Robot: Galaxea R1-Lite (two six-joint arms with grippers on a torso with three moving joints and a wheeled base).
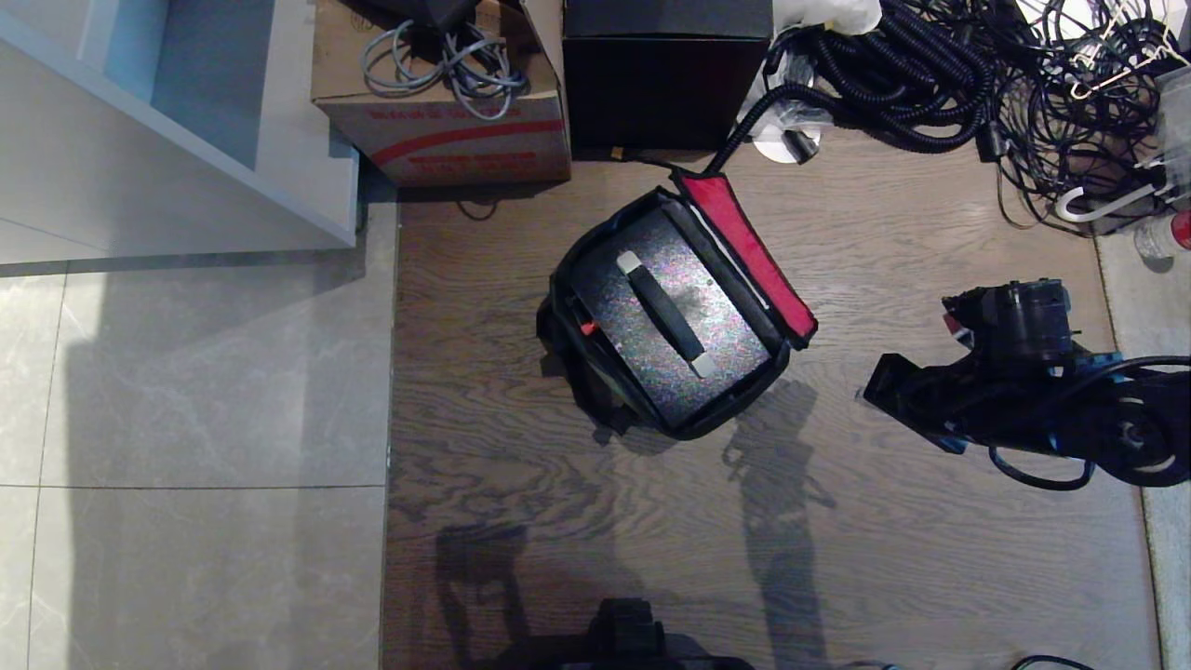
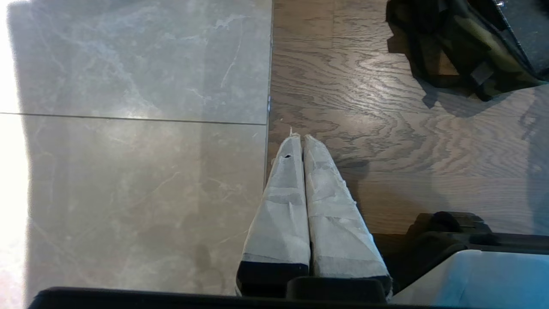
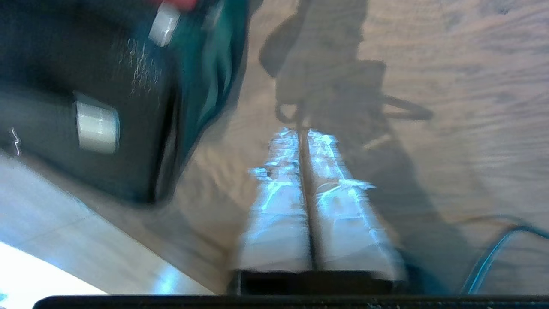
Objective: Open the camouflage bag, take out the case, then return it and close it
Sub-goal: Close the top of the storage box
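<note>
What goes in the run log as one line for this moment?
green camouflage soft bag: open, on wood floor | black speckled hard case: inside bag | right gripper: shut, empty, beside bag | left gripper: shut, parked

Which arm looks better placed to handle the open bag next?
Probably the right: the right gripper, shut and empty, hangs beside the camouflage bag. The left gripper is farther off, near the tiles.

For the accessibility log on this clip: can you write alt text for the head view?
An open camouflage bag sits on the wood floor with the speckled case inside it, handle up, and its red-lined lid folded back. The right hand hangs beside the bag, apart from it, holding nothing. A cardboard box, a black box and tangled cables lie behind.
</note>
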